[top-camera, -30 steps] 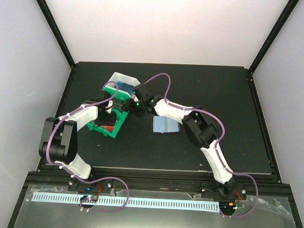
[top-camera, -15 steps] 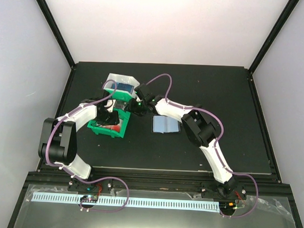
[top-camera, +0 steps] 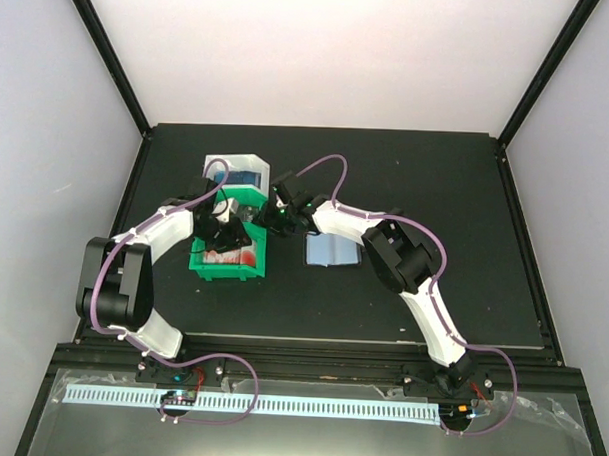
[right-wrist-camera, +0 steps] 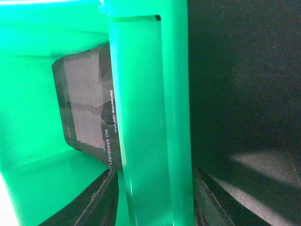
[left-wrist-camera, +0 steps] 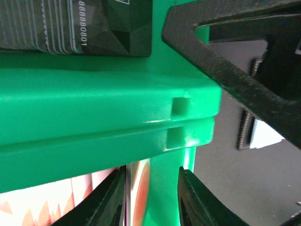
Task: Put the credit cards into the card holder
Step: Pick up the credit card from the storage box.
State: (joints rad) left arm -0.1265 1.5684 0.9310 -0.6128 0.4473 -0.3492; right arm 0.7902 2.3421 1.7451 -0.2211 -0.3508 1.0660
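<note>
Your left gripper (left-wrist-camera: 151, 200) is open at the red-and-white cards in the green tray (top-camera: 228, 272), and your right gripper (right-wrist-camera: 154, 197) pinches one wall. Black cards (right-wrist-camera: 84, 110) lie inside. The card holder (top-camera: 331, 251) lies open on the table (top-camera: 436, 183), just right of the tray.

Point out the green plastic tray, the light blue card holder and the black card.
Green plastic tray (top-camera: 228, 272): top external view, near rim.
Light blue card holder (top-camera: 332, 251): top external view, middle.
Black card (right-wrist-camera: 82, 108): right wrist view, its face.
</note>
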